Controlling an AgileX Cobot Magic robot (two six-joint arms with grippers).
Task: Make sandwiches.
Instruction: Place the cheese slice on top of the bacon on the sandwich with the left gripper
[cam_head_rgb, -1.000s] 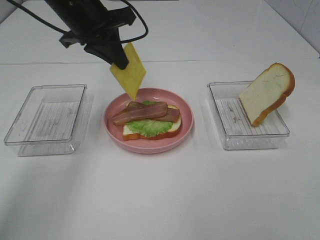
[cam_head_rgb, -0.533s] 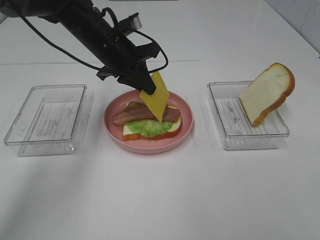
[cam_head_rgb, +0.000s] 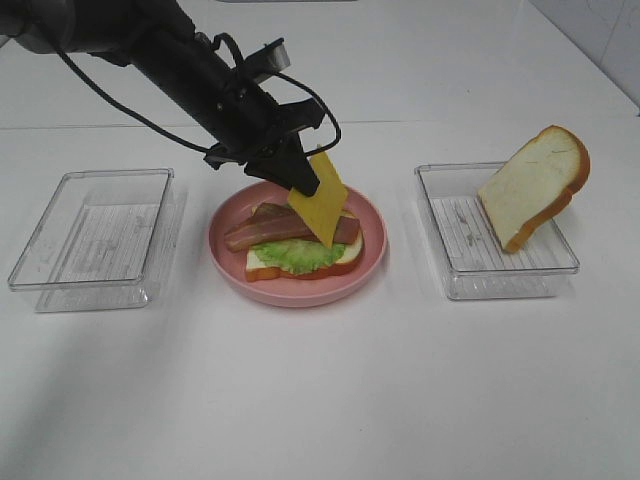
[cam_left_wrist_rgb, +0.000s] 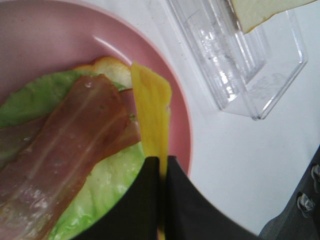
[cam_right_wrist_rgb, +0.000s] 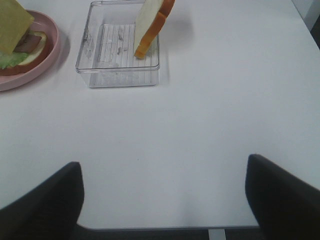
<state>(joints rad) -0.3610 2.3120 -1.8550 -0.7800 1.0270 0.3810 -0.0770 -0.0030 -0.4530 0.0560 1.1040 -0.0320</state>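
Left wrist view, close: left gripper (cam_left_wrist_rgb: 160, 167) pinching yellow cheese square (cam_left_wrist_rgb: 152, 112) edge-on above bacon strips (cam_left_wrist_rgb: 75, 135) and lettuce (cam_left_wrist_rgb: 35, 97) on pink plate (cam_left_wrist_rgb: 60, 40). Only its own wrist view shows right gripper (cam_right_wrist_rgb: 164, 195), spread and empty. Second bread slice (cam_head_rgb: 535, 185) leans in tray (cam_head_rgb: 505, 283) at plate's 3 o'clock. Cheese now lower than a second ago.
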